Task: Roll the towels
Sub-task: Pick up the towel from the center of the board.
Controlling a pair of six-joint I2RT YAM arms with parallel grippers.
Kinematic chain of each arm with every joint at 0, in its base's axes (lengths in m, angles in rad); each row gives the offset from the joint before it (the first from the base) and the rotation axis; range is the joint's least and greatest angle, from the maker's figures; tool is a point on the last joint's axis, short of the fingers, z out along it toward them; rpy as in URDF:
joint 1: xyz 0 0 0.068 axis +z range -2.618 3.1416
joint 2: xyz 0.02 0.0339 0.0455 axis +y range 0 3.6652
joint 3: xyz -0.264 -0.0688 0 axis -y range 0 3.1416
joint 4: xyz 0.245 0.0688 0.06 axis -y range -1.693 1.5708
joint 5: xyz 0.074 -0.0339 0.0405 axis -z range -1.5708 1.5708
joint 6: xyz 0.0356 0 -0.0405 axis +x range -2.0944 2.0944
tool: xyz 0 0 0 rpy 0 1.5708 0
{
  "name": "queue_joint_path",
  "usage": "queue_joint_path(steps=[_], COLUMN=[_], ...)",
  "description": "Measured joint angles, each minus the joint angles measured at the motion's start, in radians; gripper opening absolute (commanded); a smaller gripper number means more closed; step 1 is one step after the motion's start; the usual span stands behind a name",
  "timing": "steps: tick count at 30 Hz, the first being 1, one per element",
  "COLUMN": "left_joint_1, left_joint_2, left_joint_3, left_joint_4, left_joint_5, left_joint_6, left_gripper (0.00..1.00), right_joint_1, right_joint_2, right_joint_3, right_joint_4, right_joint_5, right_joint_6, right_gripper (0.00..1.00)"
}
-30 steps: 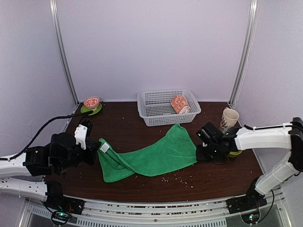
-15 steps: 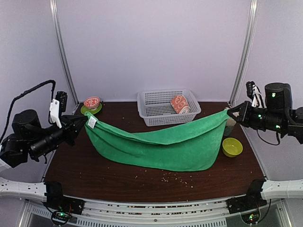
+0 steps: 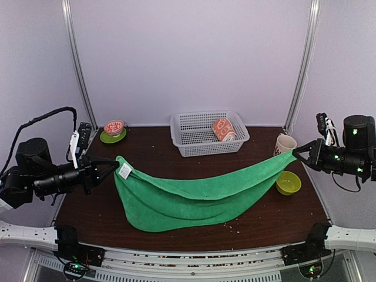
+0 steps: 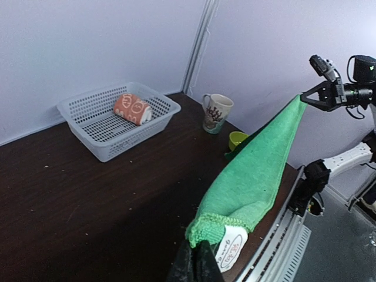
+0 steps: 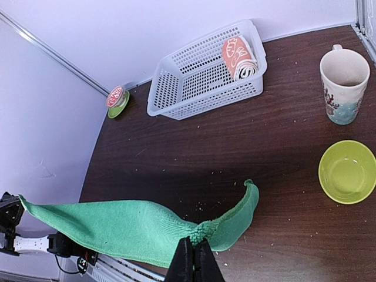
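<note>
The green towel (image 3: 194, 197) hangs stretched between both arms above the table, sagging in the middle with its lower edge near the front. My left gripper (image 3: 113, 168) is shut on its left corner, by the white label (image 4: 230, 248). My right gripper (image 3: 295, 152) is shut on the opposite corner of the green towel (image 5: 117, 226). In the left wrist view the green towel (image 4: 258, 170) runs away toward the right arm. The peach-orange towel (image 3: 223, 129) lies rolled up in the white basket (image 3: 194, 138), also seen as a roll (image 5: 239, 56) in the right wrist view.
A patterned mug (image 3: 285, 144) and a yellow-green bowl (image 3: 288, 183) stand at the right. A small green saucer with a red item (image 3: 113, 130) sits at the back left. Crumbs dot the dark table (image 3: 153, 155).
From lying on the table, the green towel was lifted by both corners and pulled taut. Since half a second ago both grippers dropped slightly and the towel sagged lower toward the front.
</note>
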Motion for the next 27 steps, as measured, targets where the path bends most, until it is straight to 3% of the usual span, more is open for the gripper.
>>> queue_joint_path(steps=[5, 9, 14, 22, 27], left_joint_1=[-0.007, -0.008, -0.008, 0.049, 0.073], left_joint_2=[-0.068, -0.105, -0.070, 0.187, 0.174], left_joint_3=[-0.026, -0.068, -0.080, -0.004, -0.021], left_joint_4=[-0.011, -0.012, -0.003, 0.041, 0.070], left_joint_5=[0.134, 0.150, 0.076, -0.025, -0.102], left_joint_6=[-0.079, -0.114, -0.087, 0.019, 0.065], left_gripper=[0.00, 0.00, 0.00, 0.00, 0.00], right_joint_1=[0.000, 0.000, -0.002, -0.102, -0.130], right_joint_2=[-0.072, -0.100, -0.025, 0.198, 0.223], right_joint_3=[0.005, -0.001, -0.049, -0.098, -0.094], right_joint_4=[-0.070, -0.093, -0.032, 0.145, 0.187], right_joint_5=[-0.044, -0.056, -0.043, -0.028, -0.030], right_joint_6=[0.002, 0.012, 0.041, 0.053, 0.026], right_gripper=[0.00, 0.00, 0.00, 0.00, 0.00])
